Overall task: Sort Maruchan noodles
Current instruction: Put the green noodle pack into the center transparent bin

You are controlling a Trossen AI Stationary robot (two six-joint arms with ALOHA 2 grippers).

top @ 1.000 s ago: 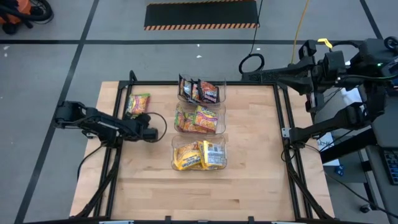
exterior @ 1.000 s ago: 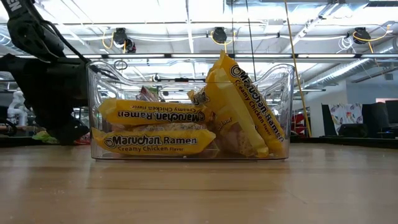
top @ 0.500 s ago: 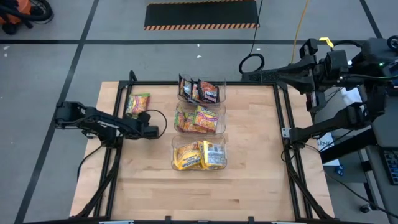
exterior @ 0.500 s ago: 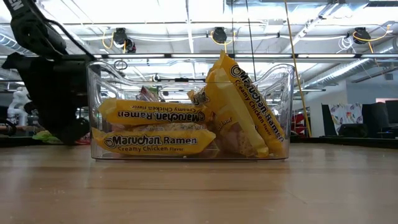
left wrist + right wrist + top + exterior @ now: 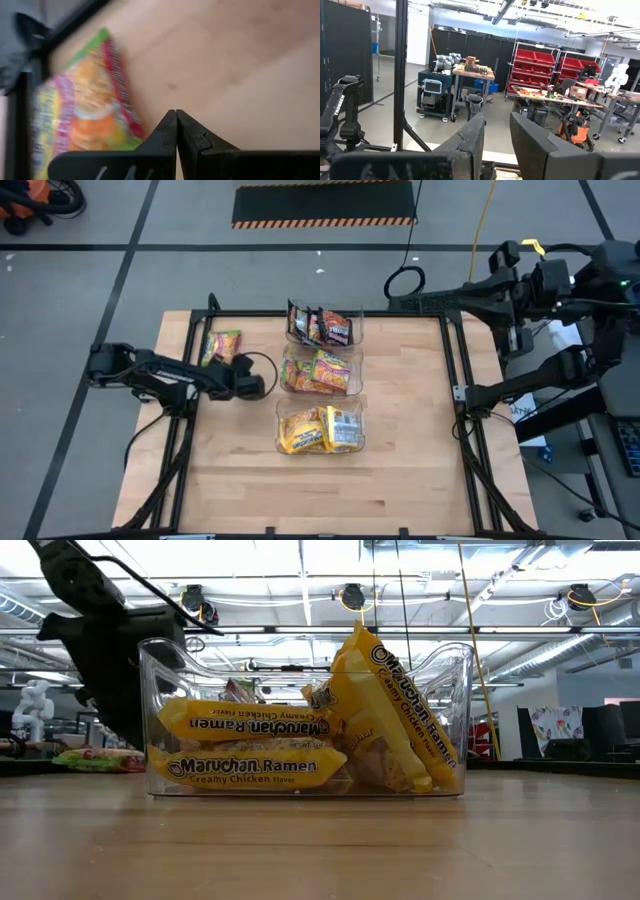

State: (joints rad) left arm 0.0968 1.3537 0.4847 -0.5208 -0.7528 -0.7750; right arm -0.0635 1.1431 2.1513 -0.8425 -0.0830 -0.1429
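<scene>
Bright even overhead light, ceiling-lamp glare in low view, left wrist view blurry.

- Glossy flat yellow ramen packets (image 5: 318, 430) fill the near clear bin.
- Green-yellow packets (image 5: 318, 371) fill the middle bin.
- Dark brown packets (image 5: 322, 326) stand in the far bin.
- One green-yellow packet (image 5: 221, 346) lies flat, far left on the surface.

table (image 5: 400, 460): pale matt wood | bins (image 5: 455, 690): clear glossy plastic | noodle packets (image 5: 245, 766): glossy film

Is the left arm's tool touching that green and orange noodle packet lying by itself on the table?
Apart. In the left wrist view the tool's tips sit clear of the loose packet, bare table between them.
</scene>
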